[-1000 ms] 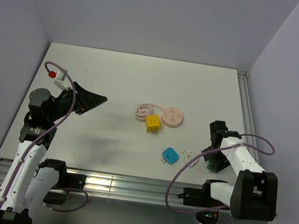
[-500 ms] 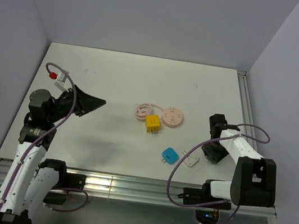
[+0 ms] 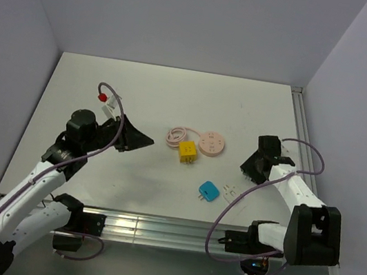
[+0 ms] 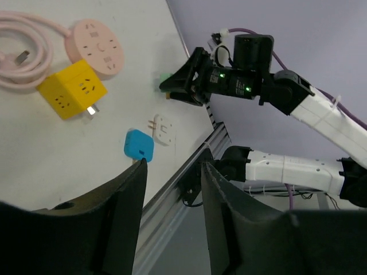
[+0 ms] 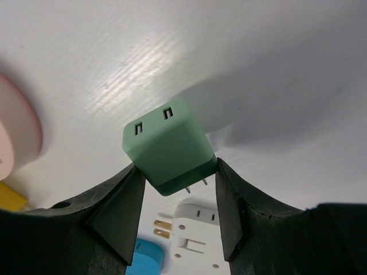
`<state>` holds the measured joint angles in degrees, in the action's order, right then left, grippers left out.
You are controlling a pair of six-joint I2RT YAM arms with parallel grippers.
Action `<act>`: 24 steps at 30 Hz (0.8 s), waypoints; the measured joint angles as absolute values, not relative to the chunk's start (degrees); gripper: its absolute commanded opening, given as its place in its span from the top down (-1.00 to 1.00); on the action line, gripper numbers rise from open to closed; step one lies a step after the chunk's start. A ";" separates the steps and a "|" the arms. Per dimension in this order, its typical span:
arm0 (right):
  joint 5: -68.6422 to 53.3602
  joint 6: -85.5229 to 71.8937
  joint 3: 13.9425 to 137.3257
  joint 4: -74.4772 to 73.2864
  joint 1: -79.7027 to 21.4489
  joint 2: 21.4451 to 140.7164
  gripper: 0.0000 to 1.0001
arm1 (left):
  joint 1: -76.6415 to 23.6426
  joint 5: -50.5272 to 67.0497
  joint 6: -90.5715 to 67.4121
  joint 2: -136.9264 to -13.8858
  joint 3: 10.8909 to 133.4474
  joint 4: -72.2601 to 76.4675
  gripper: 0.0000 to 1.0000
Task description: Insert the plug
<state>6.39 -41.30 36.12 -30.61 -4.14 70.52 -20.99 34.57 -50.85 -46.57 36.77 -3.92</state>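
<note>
**Green plug's in the right pincer, socket's off to its left**

Right pincer is pinching the green plug by its sides. The slotted face sits back toward the wrist, and the prongs point out past the fingertips. The pink socket lies on the surface to that pincer's left and a touch farther out, with the yellow cube touching it. Left pincer is spread and empty over on the socket's other side. My guess: it's the right arm's move, going left.
</note>
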 measured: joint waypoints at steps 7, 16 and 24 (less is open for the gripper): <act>0.36 -39.27 35.99 -25.56 -5.13 69.69 1.00 | -31.44 26.33 -51.42 -43.97 32.25 4.86 -0.09; -11.09 -48.27 33.45 -19.00 -17.39 59.70 1.00 | -48.88 8.29 -46.57 -51.64 30.41 15.55 -0.14; -10.68 -69.04 30.30 -13.91 -29.74 49.39 1.00 | -58.15 -6.81 -40.82 -54.26 26.02 28.86 -0.23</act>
<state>-10.68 -69.04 30.30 -13.91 -29.74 49.39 -58.15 -6.81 -40.82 -54.26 26.02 28.86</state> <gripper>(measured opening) 0.557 0.604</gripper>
